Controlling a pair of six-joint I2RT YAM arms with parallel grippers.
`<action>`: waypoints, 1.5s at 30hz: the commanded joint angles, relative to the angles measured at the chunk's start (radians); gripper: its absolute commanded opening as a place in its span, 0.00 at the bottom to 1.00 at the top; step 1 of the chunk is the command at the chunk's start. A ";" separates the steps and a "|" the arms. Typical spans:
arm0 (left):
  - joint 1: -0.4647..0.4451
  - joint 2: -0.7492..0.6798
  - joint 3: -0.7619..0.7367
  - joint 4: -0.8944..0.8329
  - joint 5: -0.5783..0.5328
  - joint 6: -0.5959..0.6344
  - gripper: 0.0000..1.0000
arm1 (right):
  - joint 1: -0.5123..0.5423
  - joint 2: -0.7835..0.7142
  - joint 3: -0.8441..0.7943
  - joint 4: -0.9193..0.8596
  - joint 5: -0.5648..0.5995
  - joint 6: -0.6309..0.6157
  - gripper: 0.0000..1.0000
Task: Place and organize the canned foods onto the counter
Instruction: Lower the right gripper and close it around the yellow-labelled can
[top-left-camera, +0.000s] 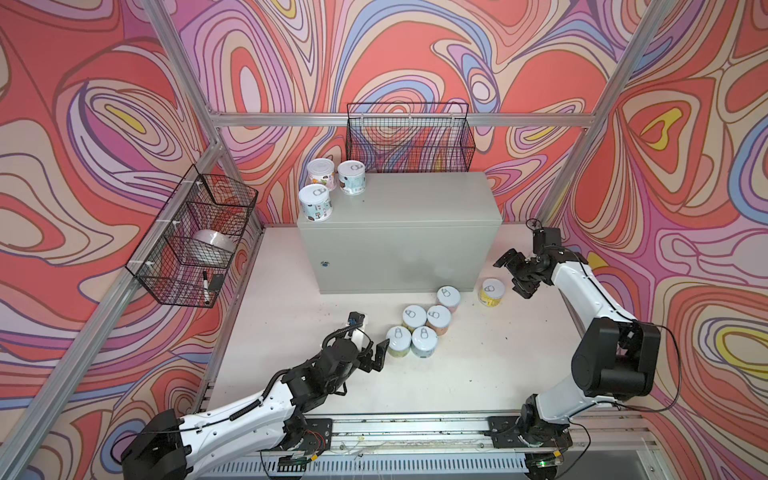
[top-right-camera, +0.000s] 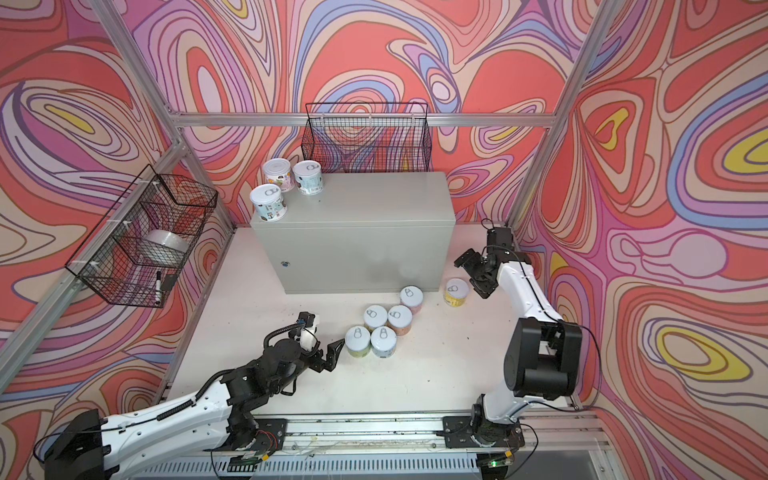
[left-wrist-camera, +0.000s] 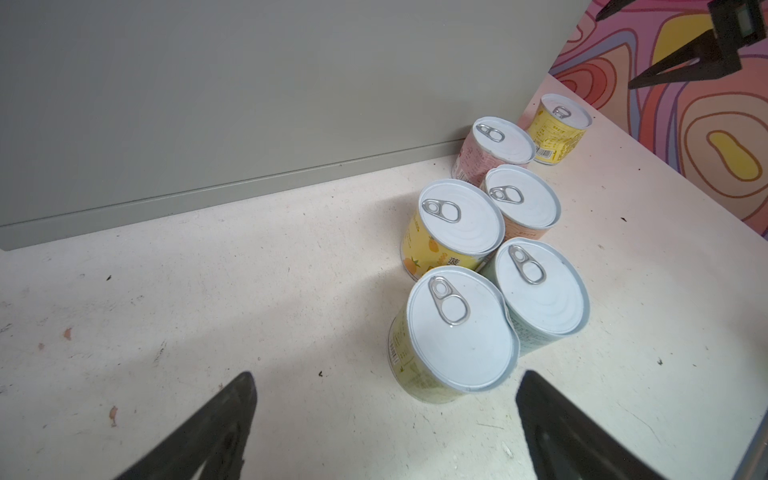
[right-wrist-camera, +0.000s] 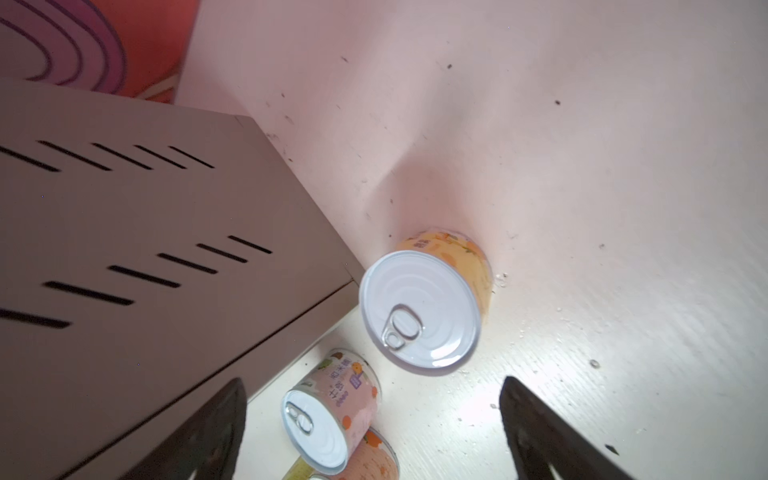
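Since six cans stand on the table (top-left-camera: 291, 316) and only three cans (top-left-camera: 314, 202) are up on the cabinet (top-left-camera: 415, 208), a pick is judged to come next.

In both top views the right hand (top-left-camera: 512, 275) is seen spread wide and empty, just beside the yellow can (top-left-camera: 493, 292). That can stands upright, apart from the rest, off the cabinet's front corner, ahead of and below this hand. The left hand (top-right-camera: 332, 356) is likewise wide and empty. The green can (top-right-camera: 358, 338) lies just ahead of its tips, at the near edge of a cluster of five (top-right-camera: 375, 318). Each arm is thus nearer its own can.

In the left wrist view the green can is found ahead of the hand, upright, offset toward one finger. A neighbour (left-wrist-camera: 540, 286) touches it on that side, so little room is left there; bare table lies on the other side.

In the right wrist view the yellow can is framed ahead between the two fingers, its axis upright. The cabinet's corner is close on one side, a pink can (right-wrist-camera: 332, 411) lies farther from the hand, and open table is left on the other side.
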 joint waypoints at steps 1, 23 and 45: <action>0.008 0.008 -0.004 0.020 -0.018 -0.006 1.00 | -0.007 0.033 0.015 -0.060 0.067 -0.055 0.98; 0.039 0.035 -0.021 0.036 -0.009 -0.003 1.00 | -0.005 0.198 0.055 0.059 0.011 -0.103 0.98; 0.071 0.061 -0.035 0.064 0.006 -0.002 1.00 | 0.119 0.276 -0.018 0.041 0.081 -0.128 0.93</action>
